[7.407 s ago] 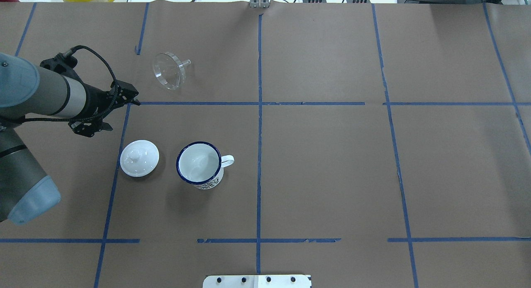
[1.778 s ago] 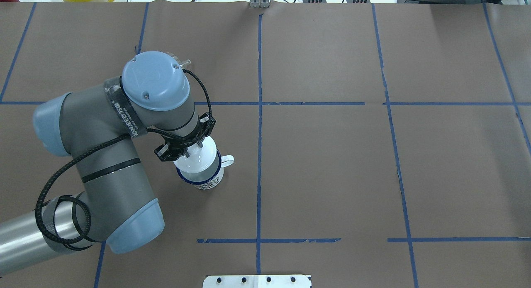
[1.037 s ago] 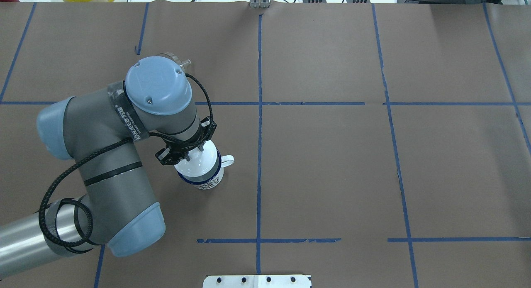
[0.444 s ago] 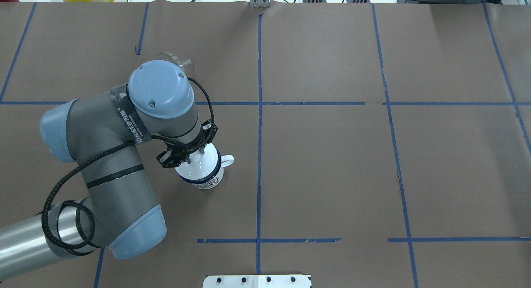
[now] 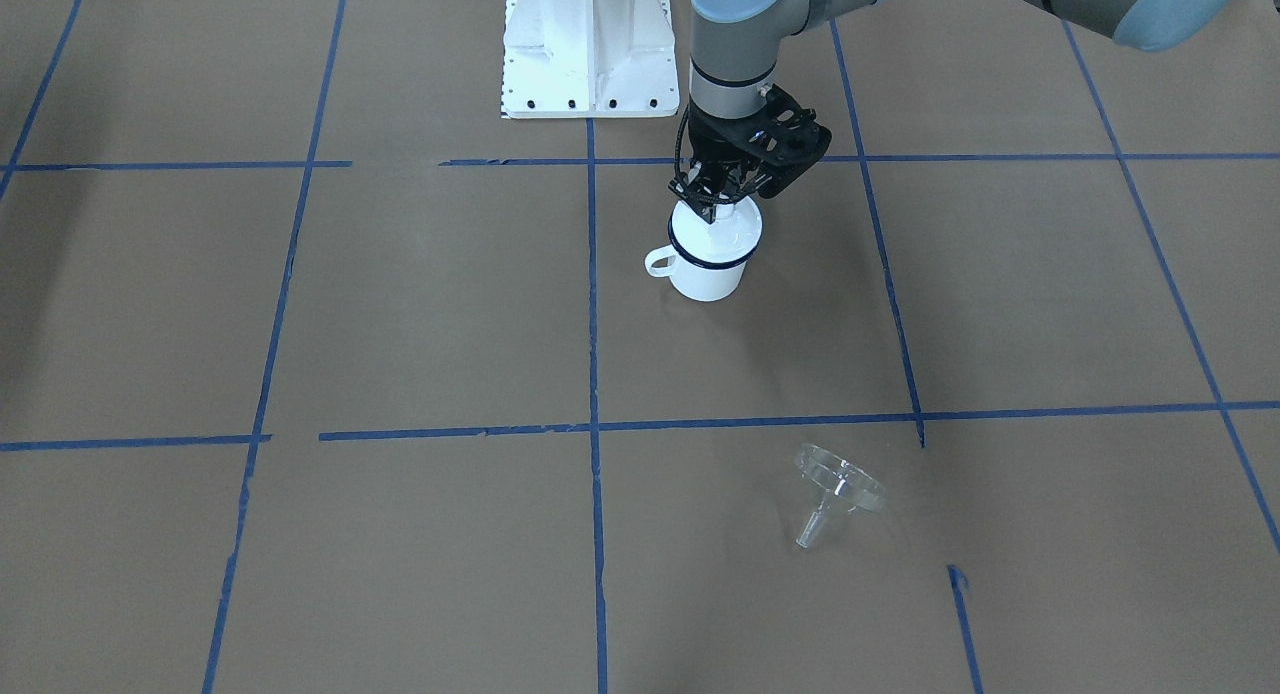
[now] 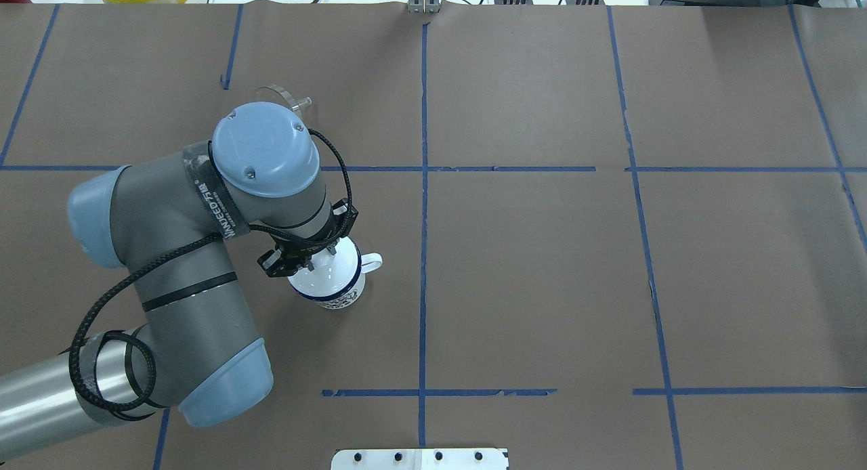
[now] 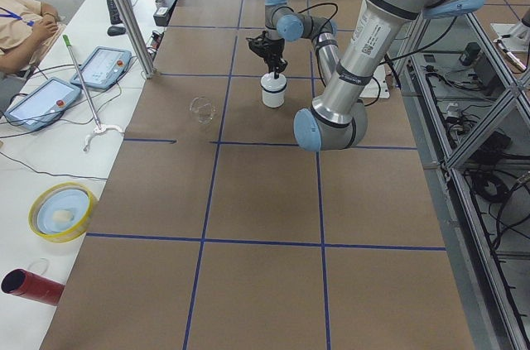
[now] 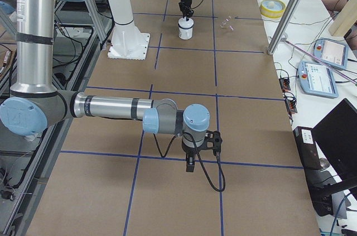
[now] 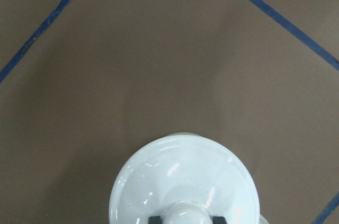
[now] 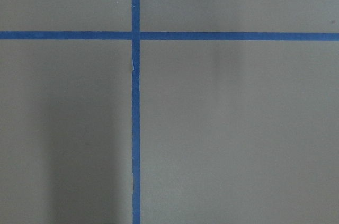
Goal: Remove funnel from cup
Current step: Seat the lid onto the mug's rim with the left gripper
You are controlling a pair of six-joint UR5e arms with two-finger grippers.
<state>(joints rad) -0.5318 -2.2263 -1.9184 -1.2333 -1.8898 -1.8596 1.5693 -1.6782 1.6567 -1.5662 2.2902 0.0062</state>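
The clear funnel (image 5: 838, 489) lies on its side on the brown paper, apart from the cup; my left arm partly hides it in the overhead view (image 6: 274, 91). The cup (image 5: 708, 269) is a white mug with a dark blue rim, standing upright with its handle (image 6: 371, 260) free. My left gripper (image 5: 712, 209) is straight above the mug and shut on the knob of a white round lid (image 9: 185, 181), which covers the mug's mouth (image 6: 325, 270). My right gripper (image 8: 191, 166) hangs over bare paper far from these things; it is open.
The white robot base (image 5: 588, 44) stands behind the mug. Blue tape lines grid the brown paper. A yellow bowl (image 8: 271, 7) and tablets (image 7: 41, 102) lie beyond the table's far edge, where an operator sits.
The lid lay on the table beside the open mug; my left gripper now holds it over the mug's mouth. In the last second the arm shifted slightly, settling the lid on the mug.
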